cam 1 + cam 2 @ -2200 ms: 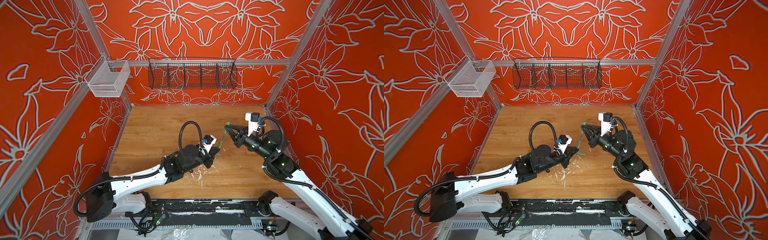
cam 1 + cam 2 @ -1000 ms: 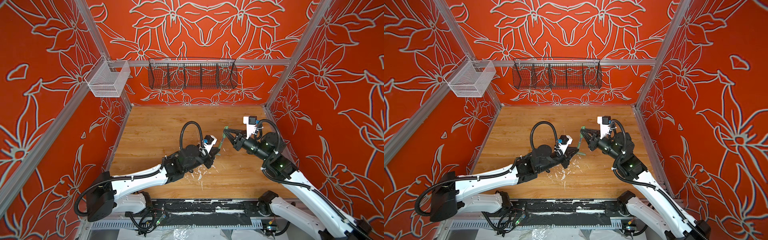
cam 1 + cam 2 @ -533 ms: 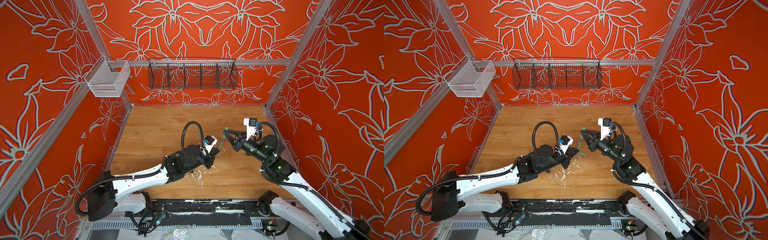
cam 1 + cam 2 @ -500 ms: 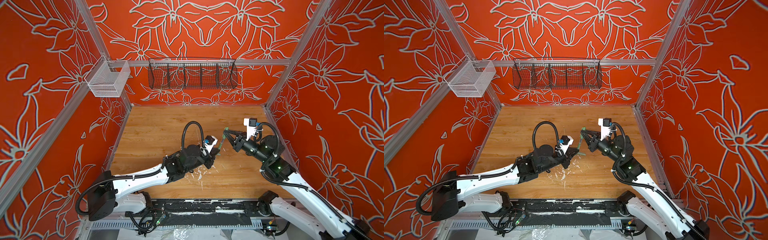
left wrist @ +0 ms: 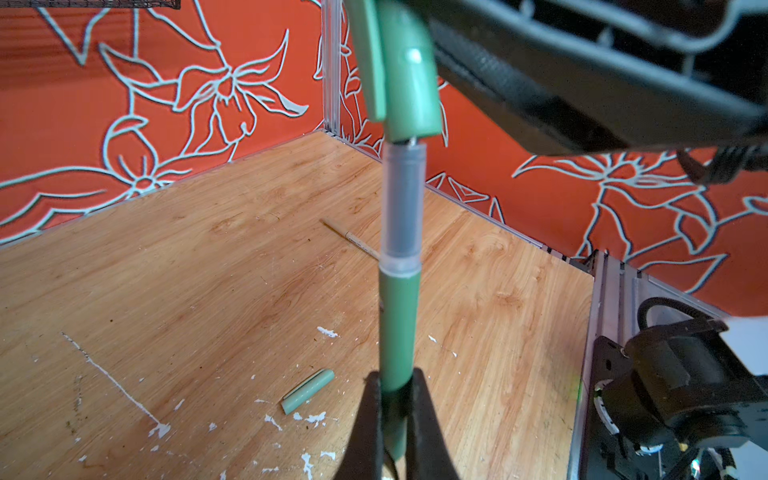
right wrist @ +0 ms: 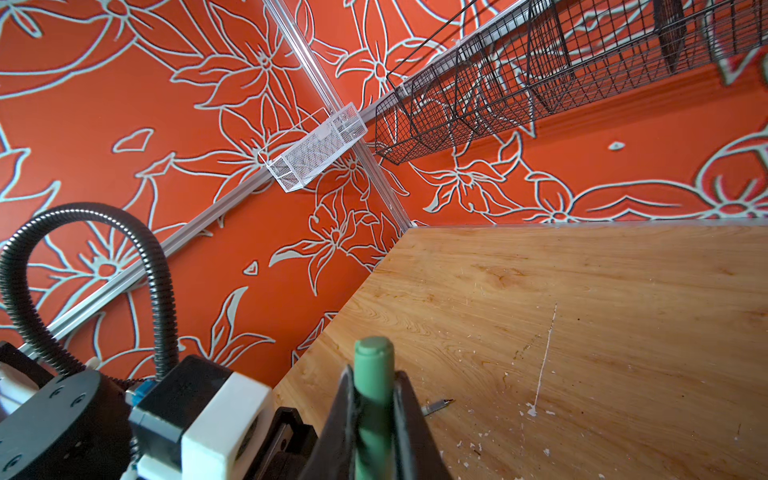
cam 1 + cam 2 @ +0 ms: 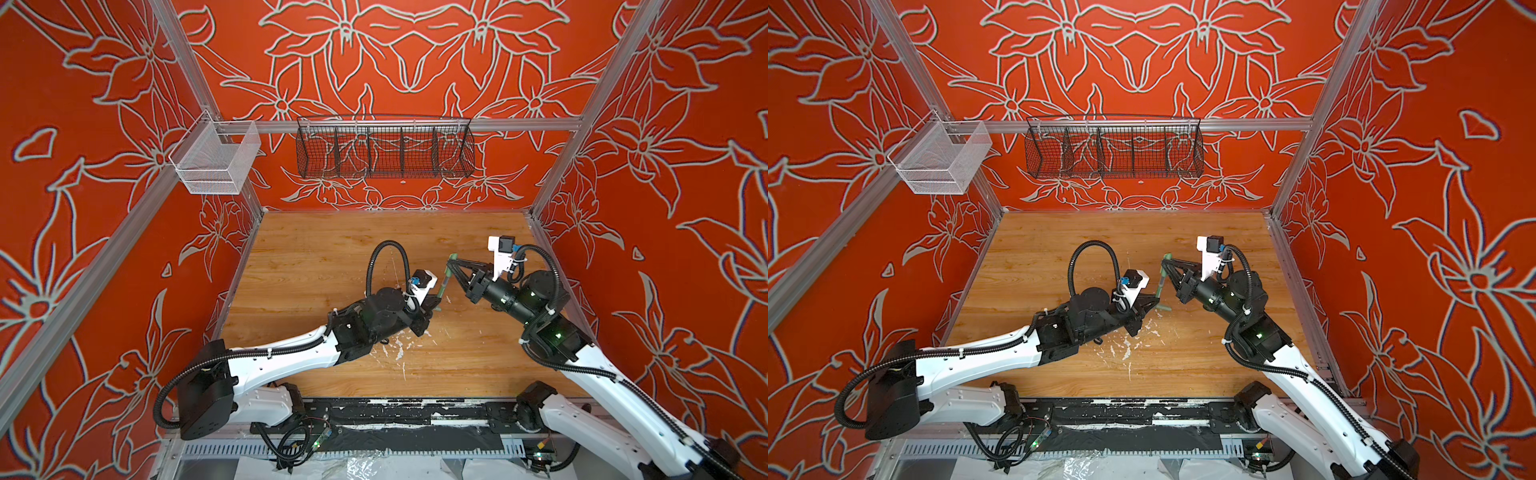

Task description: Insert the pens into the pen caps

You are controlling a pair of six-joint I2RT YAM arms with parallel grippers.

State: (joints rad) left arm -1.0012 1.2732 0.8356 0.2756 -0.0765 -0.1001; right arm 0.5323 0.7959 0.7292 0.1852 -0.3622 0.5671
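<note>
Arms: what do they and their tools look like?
The left arm and right arm have white lower links, black joints and wrists, and ribbed black cable hoses. Each wrist carries a white camera bracket. The left tool and right tool are black tapering wedges. A green light glows on the right arm.

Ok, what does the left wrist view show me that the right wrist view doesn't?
Left wrist only: the green pen clamped in the left gripper, its grey tip at the mouth of the held green cap, not fully seated; a loose cap and a tan pen lying on the table. Right wrist only: the cap's closed end, the white mesh basket, the left arm's cable hose. Both: the held green cap, the right gripper shut on it, the table.
</note>
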